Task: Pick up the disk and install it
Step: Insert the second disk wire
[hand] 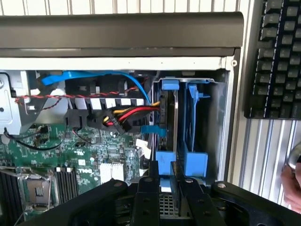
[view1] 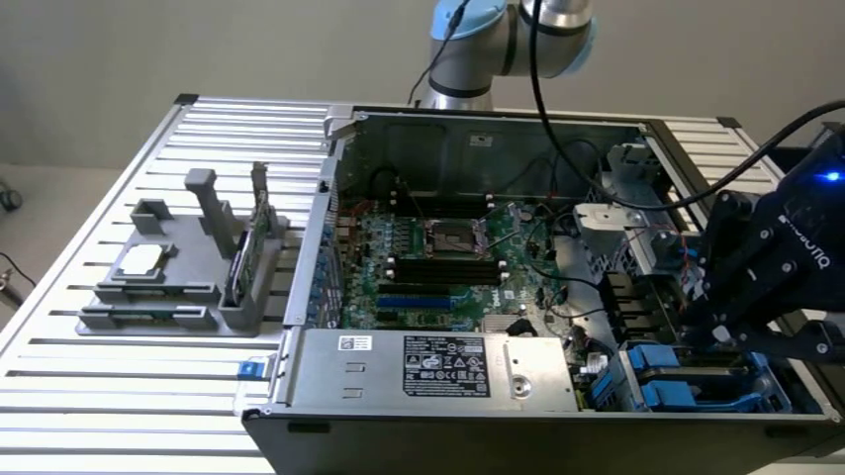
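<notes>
In the exterior view, the open computer case [view1: 528, 267] lies on a slatted metal table [view1: 119, 376], with the green motherboard [view1: 436, 257] exposed in its middle and the grey power-supply box [view1: 436, 368] along its near wall. The black gripper [view1: 719, 332] hangs at the case's corner on the exterior view's right, just above the blue drive bay [view1: 687, 381]. From here its fingers are hidden against the dark housing, so the width between them cannot be told.

In the wrist view, the gripper [hand: 162, 188] has its two fingers [hand: 146, 197] drawn fairly close together, narrowly parted, above the disk [hand: 175, 141] without holding it. The disk stands on edge inside the drive bay [hand: 195, 117], framed by its blue rails, beside the case's outer wall. Red, yellow and black cables [hand: 127, 115] run up to the bay from the motherboard [hand: 70, 155] side. A keyboard [hand: 280, 56] lies on the table outside the case, and part of a person's hand [hand: 292, 181] shows beside it.
</notes>
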Controlling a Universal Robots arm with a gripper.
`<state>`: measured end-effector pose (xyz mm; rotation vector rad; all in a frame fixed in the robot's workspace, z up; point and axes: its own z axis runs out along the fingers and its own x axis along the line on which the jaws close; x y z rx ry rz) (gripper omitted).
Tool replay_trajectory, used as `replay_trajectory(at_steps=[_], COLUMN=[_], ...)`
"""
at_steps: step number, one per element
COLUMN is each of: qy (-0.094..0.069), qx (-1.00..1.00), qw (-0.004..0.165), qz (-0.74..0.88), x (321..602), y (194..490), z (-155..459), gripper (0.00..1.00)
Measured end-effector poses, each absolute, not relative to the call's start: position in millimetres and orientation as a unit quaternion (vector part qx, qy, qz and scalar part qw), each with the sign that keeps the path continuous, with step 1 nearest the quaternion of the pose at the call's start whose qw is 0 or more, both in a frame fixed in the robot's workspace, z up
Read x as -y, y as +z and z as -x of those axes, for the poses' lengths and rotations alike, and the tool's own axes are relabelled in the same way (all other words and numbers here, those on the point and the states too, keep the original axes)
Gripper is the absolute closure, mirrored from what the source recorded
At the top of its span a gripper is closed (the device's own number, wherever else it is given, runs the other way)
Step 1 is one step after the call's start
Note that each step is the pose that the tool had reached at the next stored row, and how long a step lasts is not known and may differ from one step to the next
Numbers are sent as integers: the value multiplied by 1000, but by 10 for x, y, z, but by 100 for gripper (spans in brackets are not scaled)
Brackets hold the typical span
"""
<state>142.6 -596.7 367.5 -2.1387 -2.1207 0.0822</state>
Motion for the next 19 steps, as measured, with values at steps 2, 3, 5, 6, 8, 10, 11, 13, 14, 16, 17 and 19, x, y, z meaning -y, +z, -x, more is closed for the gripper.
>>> replay_trajectory(at_steps=[2, 3, 5, 6, 8, 10, 11, 13, 14, 16, 17, 19], qy=[27, 27, 26, 26, 26, 26, 26, 26, 26, 26, 26, 26], qx=[702, 702, 702, 702, 702, 702, 702, 702, 702, 702, 702, 702], qw=[64, 65, 65, 65, 65, 65, 65, 65, 65, 65, 65, 65], qz=[708, 708, 708, 708, 708, 708, 708, 708, 708, 708, 708, 708], x=[5967, 5967, 5967, 5967, 5967, 5967, 5967, 5967, 5967, 5967, 5967, 5967], y=[3710, 3725, 3764, 3771, 3771, 3771, 3771, 3771, 3772, 3772, 3772, 3772], z=[-1395, -1378, -1359, -1358, -1358, -1358, -1358, -1358, -1358, -1358, -1358, -1358], gripper=[75, 75, 75, 77, 84, 89, 89, 89, 89, 89, 89, 89])
